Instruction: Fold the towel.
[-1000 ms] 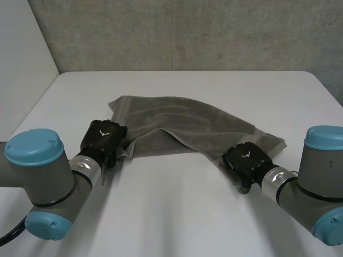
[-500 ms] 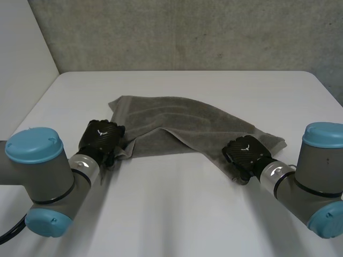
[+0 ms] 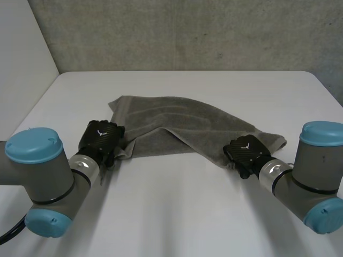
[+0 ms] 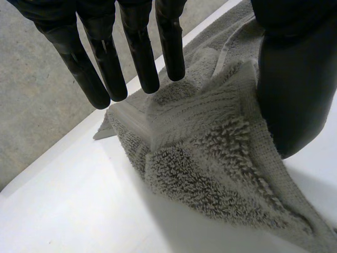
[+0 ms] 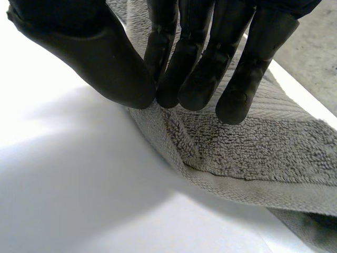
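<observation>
I see my right hand (image 3: 245, 152) pinching the near edge of the towel (image 3: 171, 120), thumb against fingers, left hand (image 3: 101, 136) straight-fingered over its near-left corner

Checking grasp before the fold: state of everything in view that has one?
towel: lying rumpled on table, near edge raised at both hands.
left robot hand: open, fingers straight, at the near-left corner.
right robot hand: shut on towel, pinching its near edge.

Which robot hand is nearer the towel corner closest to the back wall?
Left. The left robot hand sits at the towel's near left corner, along the same side; the right robot hand pinches the towel's right end.
</observation>
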`<state>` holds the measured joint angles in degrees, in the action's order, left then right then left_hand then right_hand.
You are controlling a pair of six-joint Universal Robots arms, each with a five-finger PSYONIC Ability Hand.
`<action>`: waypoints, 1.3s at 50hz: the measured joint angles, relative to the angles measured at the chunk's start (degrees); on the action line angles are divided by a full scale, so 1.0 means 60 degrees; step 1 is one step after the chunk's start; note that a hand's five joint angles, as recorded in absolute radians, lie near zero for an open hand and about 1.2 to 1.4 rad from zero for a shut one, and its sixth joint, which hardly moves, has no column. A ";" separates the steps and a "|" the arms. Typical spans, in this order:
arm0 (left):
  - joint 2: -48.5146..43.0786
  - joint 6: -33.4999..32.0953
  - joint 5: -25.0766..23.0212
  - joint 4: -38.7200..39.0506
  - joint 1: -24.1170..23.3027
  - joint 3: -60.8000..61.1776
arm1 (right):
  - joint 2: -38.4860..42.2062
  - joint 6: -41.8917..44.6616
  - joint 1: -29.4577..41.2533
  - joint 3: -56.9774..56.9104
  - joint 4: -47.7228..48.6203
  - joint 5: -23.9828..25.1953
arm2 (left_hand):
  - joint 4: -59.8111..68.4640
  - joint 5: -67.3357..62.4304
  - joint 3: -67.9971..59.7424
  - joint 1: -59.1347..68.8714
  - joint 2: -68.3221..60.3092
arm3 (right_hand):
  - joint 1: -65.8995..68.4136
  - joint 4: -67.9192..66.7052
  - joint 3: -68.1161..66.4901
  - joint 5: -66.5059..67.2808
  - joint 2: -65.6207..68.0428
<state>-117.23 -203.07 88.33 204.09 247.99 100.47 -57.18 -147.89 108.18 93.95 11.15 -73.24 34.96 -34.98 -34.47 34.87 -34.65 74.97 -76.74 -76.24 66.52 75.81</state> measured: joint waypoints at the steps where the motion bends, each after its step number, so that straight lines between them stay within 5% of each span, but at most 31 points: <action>1: 0.0000 -0.0002 0.0000 -0.0001 0.0002 0.0002 | -0.0020 -0.0100 -0.0032 -0.0014 -0.0003 -0.0003 | 0.0001 -0.0004 0.0000 0.0000 0.0000 | 0.0000 0.0000 0.0000 0.0000 0.0000; 21: -0.0089 -0.0023 -0.0018 0.0046 0.0007 0.0013 | -0.1695 -0.3200 -0.2239 0.0468 0.1398 -0.0879 | 0.0082 -0.0153 -0.0179 0.0115 -0.0172 | 0.0047 0.0000 0.0000 0.0101 0.0001; 25: -0.0204 -0.0029 -0.0024 0.0057 0.0007 -0.0046 | -0.1678 -0.3179 -0.2264 0.0473 0.1402 -0.0859 | 0.1596 -0.1577 -0.1664 0.1576 -0.1613 | 0.0087 0.0000 -0.0001 0.0101 0.0037; 31: -0.0350 -0.0053 -0.0020 0.0064 0.0119 -0.0206 | -0.1703 -0.3125 -0.2227 0.0446 0.1372 -0.0838 | 0.8180 -0.7942 -0.8221 0.8071 -0.8094 | 0.0079 0.0000 -0.0001 0.0101 0.0037; 42: 0.0215 -0.0573 -0.0120 -0.0057 0.0677 -0.0171 | -0.2542 -0.2751 -0.2232 0.0199 0.1180 -0.0843 | 0.8713 -0.8433 -0.9002 0.8197 -0.8656 | 0.0090 0.0000 -0.0002 0.0101 0.0037; 57: 0.2284 -0.0944 -0.0639 -0.1511 0.0747 -0.0807 | -0.3640 -0.0189 -0.2093 -0.1900 -0.2832 -0.0267 | 0.8713 -0.8433 -0.9016 0.8197 -0.8656 | 0.0163 0.0000 -0.0002 0.0102 0.0037; 65: 0.1299 -0.1051 -0.1326 -0.2968 0.0804 -0.2586 | -0.2198 0.0984 -0.1780 -0.3842 -0.4709 -0.0411 | 0.8713 -0.8434 -0.9042 0.8198 -0.8712 | 0.0164 0.0000 -0.0002 0.0102 0.0037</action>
<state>-109.43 -209.38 80.38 186.28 252.81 84.95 -70.37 -141.99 97.50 70.89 -17.10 -75.71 87.24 -85.59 -88.72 84.06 -86.92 75.95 -76.74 -76.25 67.13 76.04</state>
